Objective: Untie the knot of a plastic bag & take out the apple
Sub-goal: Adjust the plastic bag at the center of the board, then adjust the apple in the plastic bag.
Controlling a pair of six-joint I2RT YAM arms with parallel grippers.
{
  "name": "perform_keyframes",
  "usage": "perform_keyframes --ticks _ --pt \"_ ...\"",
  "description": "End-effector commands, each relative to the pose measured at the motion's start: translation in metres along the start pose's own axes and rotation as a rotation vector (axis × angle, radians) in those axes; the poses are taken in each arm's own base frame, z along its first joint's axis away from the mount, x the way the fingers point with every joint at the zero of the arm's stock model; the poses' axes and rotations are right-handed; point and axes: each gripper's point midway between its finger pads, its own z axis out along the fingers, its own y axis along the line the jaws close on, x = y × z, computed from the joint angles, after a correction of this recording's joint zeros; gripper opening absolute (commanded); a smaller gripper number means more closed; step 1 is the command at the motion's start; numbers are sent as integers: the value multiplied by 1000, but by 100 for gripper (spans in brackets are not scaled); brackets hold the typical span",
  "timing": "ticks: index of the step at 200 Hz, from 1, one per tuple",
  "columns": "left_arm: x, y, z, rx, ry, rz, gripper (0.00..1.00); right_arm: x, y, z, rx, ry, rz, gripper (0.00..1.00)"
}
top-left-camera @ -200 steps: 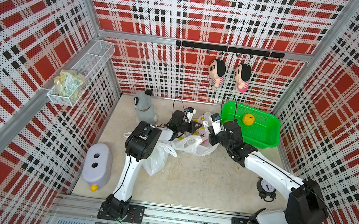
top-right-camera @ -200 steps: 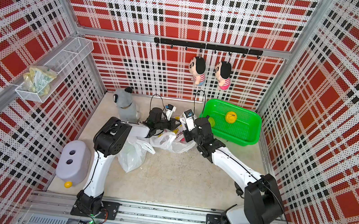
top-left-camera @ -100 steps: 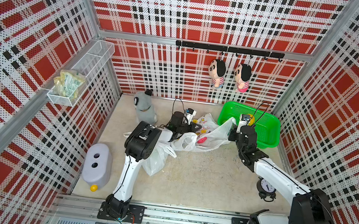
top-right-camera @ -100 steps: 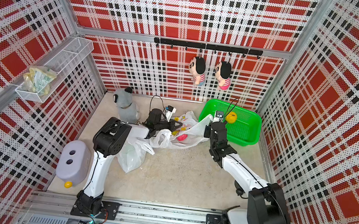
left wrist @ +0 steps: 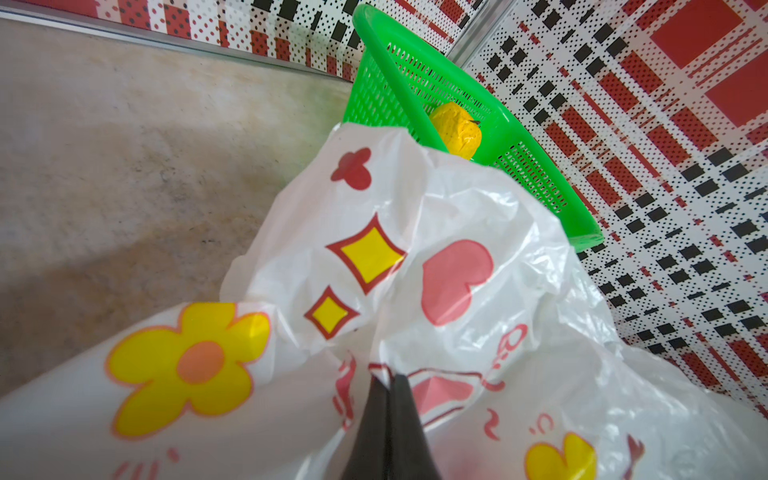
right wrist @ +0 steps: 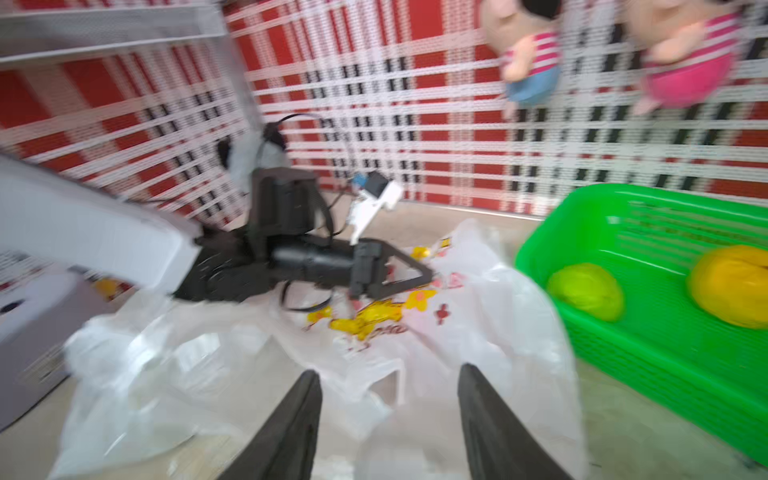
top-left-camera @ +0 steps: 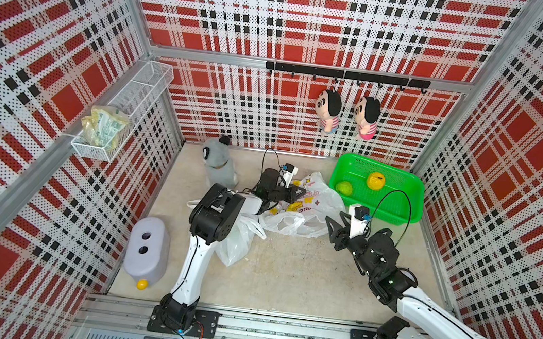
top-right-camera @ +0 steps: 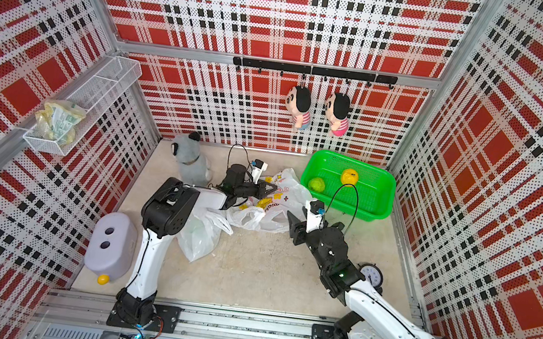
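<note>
Printed plastic bag [top-left-camera: 315, 201]: slack on surface [top-left-camera: 284, 279], directly ahead of right jaws, which are open, empty and just beside its near edge; left jaws closed on its printed film.

The bag [top-left-camera: 308, 200] lies mid-tabletop [top-left-camera: 284, 279], with the basket [top-left-camera: 396, 211] just to its right in the back corner (the apple [top-left-camera: 344, 188] and another fruit [top-left-camera: 375, 180] sit in it). A plush toy [top-left-camera: 219, 163] stands behind-left, and a second bag [top-left-camera: 235, 244] lies in front.

green basket [top-left-camera: 401, 176], grey plush [top-left-camera: 219, 163], wire shelf [top-left-camera: 136, 99]
</note>
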Motion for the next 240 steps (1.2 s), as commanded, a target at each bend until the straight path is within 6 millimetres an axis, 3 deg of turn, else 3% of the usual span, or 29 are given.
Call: perform_keyframes --ticks 1,14,32,52,74,98,123,153,218,240 --pt "-5 -3 5 12 -12 10 0 28 57 5 -331 50 -1 49" --pt "-5 -3 5 12 -13 7 0 47 64 15 -382 116 15 40" --pt "-6 -1 5 10 -14 4 0 63 72 23 -444 162 35 38" --pt "-8 0 4 10 -15 1 0 85 61 38 -380 257 40 38" --pt "-8 0 3 13 -14 4 0 93 41 46 -259 294 34 37" --pt "-9 -1 2 13 -15 6 0 99 -3 56 8 373 20 44" --pt "-8 -2 3 18 -11 6 0 101 -15 69 78 420 9 37" --pt "-7 0 5 20 -4 0 0 120 -35 83 128 484 41 35" --pt "-2 7 8 1 14 -17 0 139 -44 125 103 542 37 35" --pt "0 8 8 -2 21 -19 0 142 -42 130 89 548 33 35"
